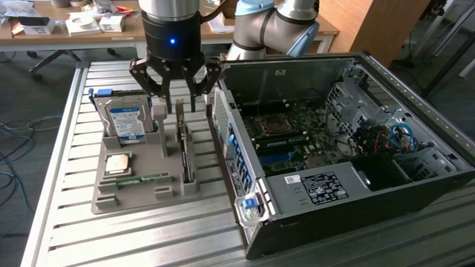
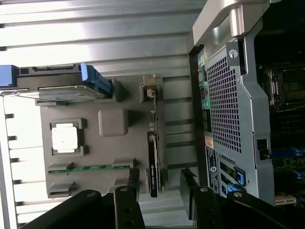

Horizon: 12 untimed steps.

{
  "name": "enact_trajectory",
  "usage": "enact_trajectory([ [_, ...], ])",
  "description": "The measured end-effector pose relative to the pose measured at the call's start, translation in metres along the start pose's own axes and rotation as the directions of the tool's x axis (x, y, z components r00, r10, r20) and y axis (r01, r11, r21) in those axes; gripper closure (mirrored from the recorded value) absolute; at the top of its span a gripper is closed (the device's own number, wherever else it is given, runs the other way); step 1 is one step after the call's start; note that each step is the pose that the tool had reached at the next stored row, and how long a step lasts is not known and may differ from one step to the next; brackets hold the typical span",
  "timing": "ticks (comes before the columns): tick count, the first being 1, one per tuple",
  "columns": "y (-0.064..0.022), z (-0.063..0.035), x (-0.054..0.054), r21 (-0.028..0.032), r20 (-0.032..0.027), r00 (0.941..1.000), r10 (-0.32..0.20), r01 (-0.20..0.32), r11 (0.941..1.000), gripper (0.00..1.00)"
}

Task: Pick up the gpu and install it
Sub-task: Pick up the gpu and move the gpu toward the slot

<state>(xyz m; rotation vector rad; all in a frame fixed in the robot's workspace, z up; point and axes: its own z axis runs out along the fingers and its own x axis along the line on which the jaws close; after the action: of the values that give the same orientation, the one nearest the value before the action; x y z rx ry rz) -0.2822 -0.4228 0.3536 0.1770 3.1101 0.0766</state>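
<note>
Exterior view gives me the gripper (image 1: 180, 107) with its jaws spread wide, poised over the far end of the gpu (image 1: 186, 149). The card stands on edge in the grey tray (image 1: 133, 203), on the exterior view's left of the open computer case (image 1: 297, 222). Wrist view adds the card edge-on between my fingers (image 2: 129, 200), with a gap on each side.

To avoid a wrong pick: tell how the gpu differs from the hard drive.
The gpu is a thin dark card; the hard drive is a boxy silver block with a blue-white label. The gpu stands nearest the computer case; the hard drive stands at the far side of the gray holder. The open claw hangs over the gpu, not the hard drive. Both stand on edge in that holder.
</note>
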Motion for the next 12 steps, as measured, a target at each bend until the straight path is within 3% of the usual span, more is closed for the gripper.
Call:
enact_trajectory([
  [12,-0.0006,0.013,0.0,0.0,0.0,1.0,0.0,0.0,1.0,0.53],
])
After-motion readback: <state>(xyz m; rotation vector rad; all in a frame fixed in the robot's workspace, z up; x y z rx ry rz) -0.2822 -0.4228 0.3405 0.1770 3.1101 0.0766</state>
